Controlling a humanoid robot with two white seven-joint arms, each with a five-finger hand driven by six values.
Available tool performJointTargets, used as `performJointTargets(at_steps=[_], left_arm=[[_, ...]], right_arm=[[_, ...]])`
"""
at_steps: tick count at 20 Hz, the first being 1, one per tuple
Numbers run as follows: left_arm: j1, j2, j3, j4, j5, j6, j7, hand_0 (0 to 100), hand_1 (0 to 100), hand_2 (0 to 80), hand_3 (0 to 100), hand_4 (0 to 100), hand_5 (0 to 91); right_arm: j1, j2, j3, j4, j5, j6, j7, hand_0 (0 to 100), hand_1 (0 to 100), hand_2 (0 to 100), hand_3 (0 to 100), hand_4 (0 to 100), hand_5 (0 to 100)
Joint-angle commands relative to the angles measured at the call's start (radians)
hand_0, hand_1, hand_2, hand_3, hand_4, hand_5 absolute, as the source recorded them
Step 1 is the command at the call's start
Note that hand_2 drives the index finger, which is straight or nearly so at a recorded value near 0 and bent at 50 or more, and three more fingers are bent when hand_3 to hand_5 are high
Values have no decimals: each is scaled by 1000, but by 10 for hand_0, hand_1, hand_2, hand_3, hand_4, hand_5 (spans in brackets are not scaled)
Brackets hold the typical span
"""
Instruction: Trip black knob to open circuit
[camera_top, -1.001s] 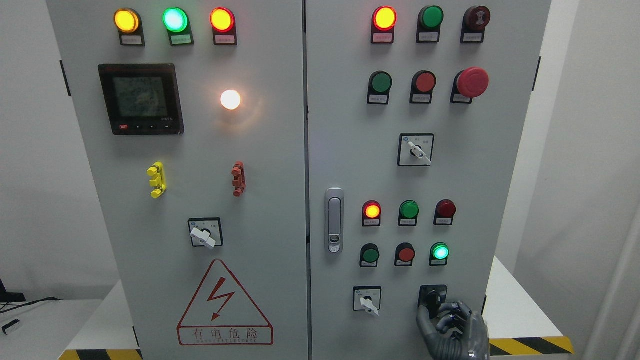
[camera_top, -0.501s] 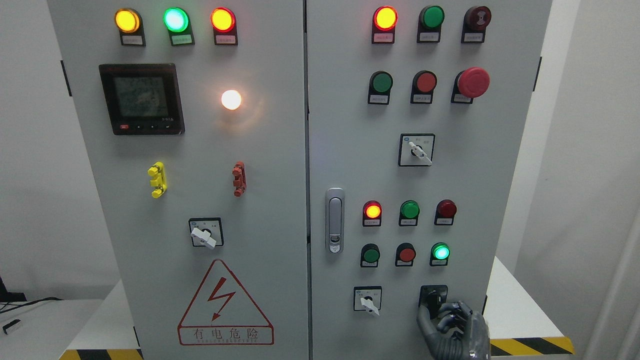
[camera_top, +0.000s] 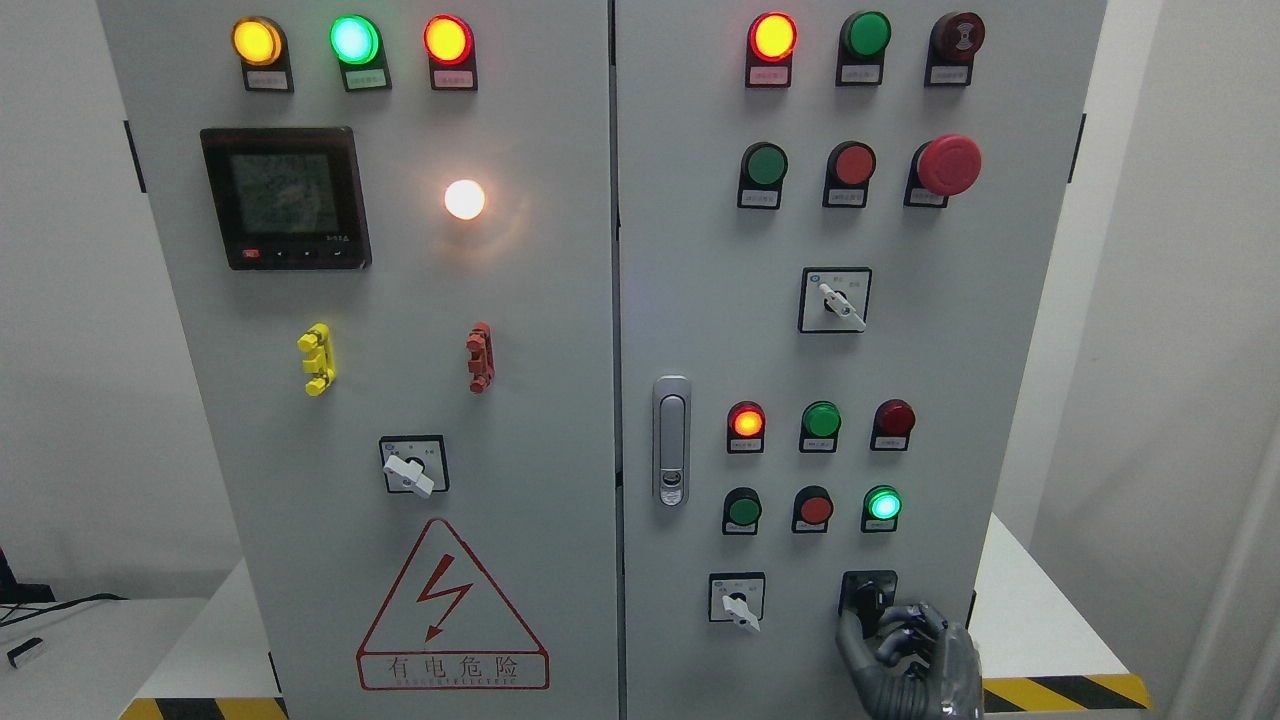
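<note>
The black knob (camera_top: 866, 596) sits in a black square plate at the lower right of the grey cabinet's right door (camera_top: 700, 300). My right hand (camera_top: 868, 622), dark grey, comes up from the bottom edge just below the knob. Its thumb (camera_top: 848, 645) stands left of the knob's lower part. The curled fingers (camera_top: 908, 628) press in from the right, so the hand is closed around the knob. The hand hides the knob's lower end. My left arm does not show.
A white selector switch (camera_top: 737, 600) sits left of the knob. Above it are a lit green button (camera_top: 882, 503), red and green buttons and a door latch (camera_top: 670, 440). A red mushroom stop (camera_top: 948, 165) is upper right. The cabinet stands on a white table (camera_top: 1040, 620) with hazard striping.
The whole picture has drifted a few pixels to the right. My right hand stays at the black knob with barely any movement, and the lamps are unchanged.
</note>
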Motion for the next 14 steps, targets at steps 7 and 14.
performJointTargets(at_steps=[7,14], left_arm=[[0,1,0,0,-31,0,-1,120,389,0,0,0,0],[0,1,0,-1,-31,0,-1,120,389,0,0,0,0]], right_arm=[[1,-2,-4,3,19,-3,-4,302,819,520,850,827,932],[1,-2,-3,4,22,-4,-4,302,820,518,848,827,929]])
